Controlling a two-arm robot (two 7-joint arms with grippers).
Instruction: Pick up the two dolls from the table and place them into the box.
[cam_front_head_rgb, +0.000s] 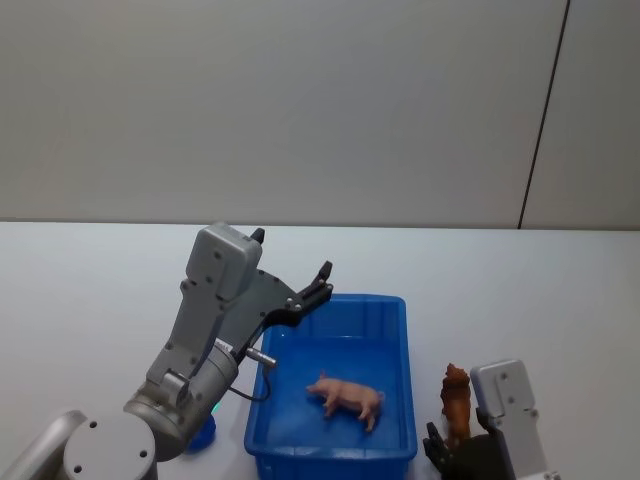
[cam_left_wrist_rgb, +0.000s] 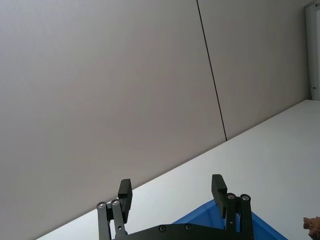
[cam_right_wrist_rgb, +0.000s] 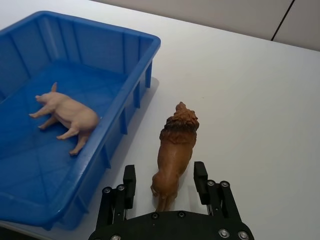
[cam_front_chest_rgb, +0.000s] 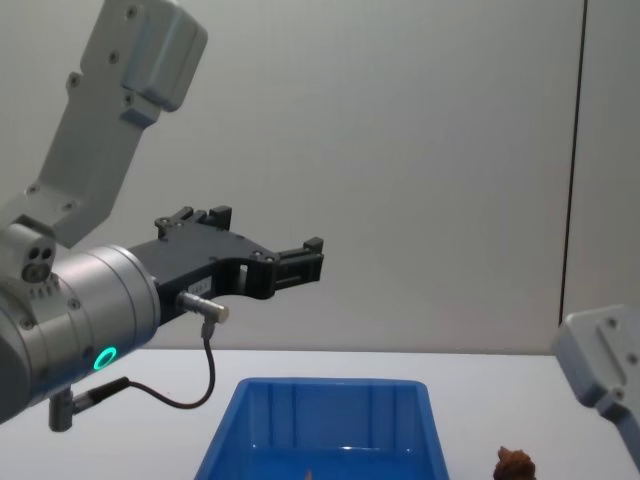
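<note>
Down at the lower middle of the right wrist view, the right gripper (cam_right_wrist_rgb: 165, 172) is spread wide on either side of the brown doll (cam_right_wrist_rgb: 175, 145). One black finger (cam_right_wrist_rgb: 130, 179) stands left of the doll's hindquarters and the other to their right. A thin strip of white shows between each finger and the doll, so the gripper brackets the figure without pressing on it. The brown doll stands upright on the table (cam_right_wrist_rgb: 240, 100), its maned head pointing toward the top of the frame, just beside the long wall of the box (cam_right_wrist_rgb: 100, 25) but not touching it. In the head view this pair sits at the lower right corner, right of the box.

The pink doll (cam_right_wrist_rgb: 70, 115) lies on its side on the box floor, at the centre left of the right wrist view, its legs toward the near wall.

The left gripper (cam_left_wrist_rgb: 171, 185) is raised in the air with its fingers parted and nothing between them. In the head view it sits just left of centre, over the box's upper left corner. In the chest view it hangs at mid-frame, well above the box rim.
</note>
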